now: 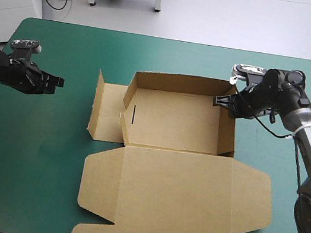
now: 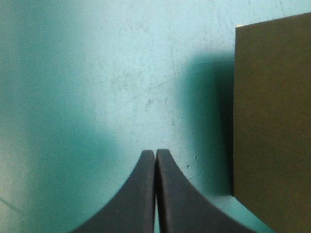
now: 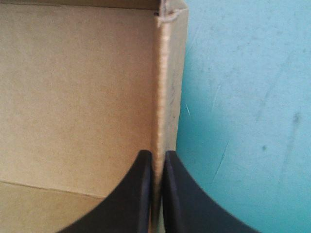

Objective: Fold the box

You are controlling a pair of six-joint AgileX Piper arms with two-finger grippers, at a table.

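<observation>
At desk (image 1: 29, 148) centre, box (image 1: 172, 122) sitting as open tray, lid (image 1: 177, 199) lying flat nearside; right gripper (image 3: 156, 154) clamping right wall (image 3: 167, 73), likely holding it upright; left gripper (image 2: 155, 151) hovering closed, empty, near left flap (image 2: 272, 121), seemingly free for tucking.

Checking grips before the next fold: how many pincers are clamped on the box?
1. The right pincer is shut on the right wall of the box. The left pincer is shut on nothing, over the teal-green cover to the left of the box.
</observation>
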